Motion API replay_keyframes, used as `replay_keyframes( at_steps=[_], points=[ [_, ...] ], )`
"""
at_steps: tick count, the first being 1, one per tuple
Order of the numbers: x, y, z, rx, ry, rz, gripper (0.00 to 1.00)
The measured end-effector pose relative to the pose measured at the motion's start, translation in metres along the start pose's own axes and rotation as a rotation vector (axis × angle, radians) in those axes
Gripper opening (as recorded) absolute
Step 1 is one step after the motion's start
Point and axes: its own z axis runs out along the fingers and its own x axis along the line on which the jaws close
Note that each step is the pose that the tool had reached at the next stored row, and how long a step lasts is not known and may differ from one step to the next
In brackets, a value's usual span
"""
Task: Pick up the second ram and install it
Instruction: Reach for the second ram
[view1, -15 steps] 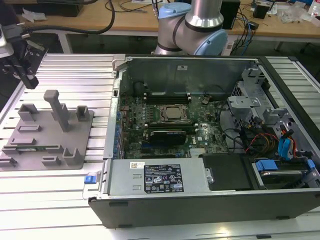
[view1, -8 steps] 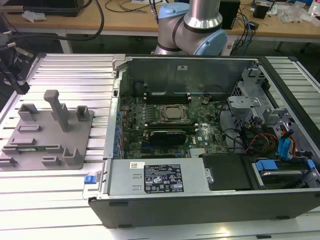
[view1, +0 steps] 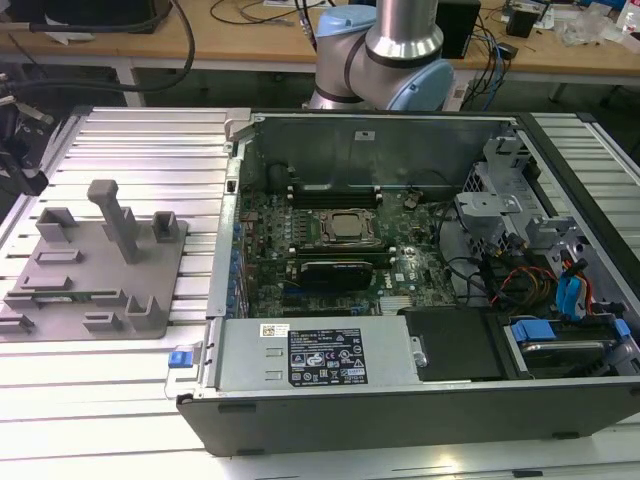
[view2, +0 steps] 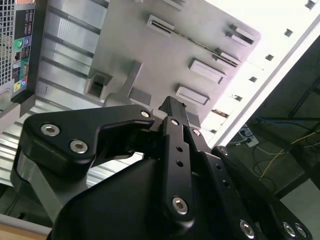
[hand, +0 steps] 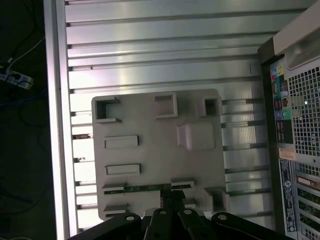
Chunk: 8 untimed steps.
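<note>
Your claw (hand: 172, 194) hangs above the grey fixture (hand: 150, 115) on the desk (hand: 150, 45), closed up and holding nothing; the second ram (hand: 142, 188) lies in a fixture slot below it; you can't read the case sticker (view1: 327, 357).

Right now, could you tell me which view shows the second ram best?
The first wrist view: it looks down on the second ram, slotted in the gray holder. The exterior view gives a thin green strip; the second wrist view, a faint line.
</note>
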Motion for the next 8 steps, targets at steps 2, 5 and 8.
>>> replay_keyframes(
  at_steps=[2, 5, 8],
  points=[
    [0.0019, -0.0005, 0.001, 0.0, -0.0001, 0.0, 0.08],
    [0.0055, -0.0031, 0.005, -0.0002, -0.0002, 0.0, 0.08],
    [0.0067, -0.0064, 0.0095, 0.0002, 0.0005, 0.0, 0.08]
  ],
)
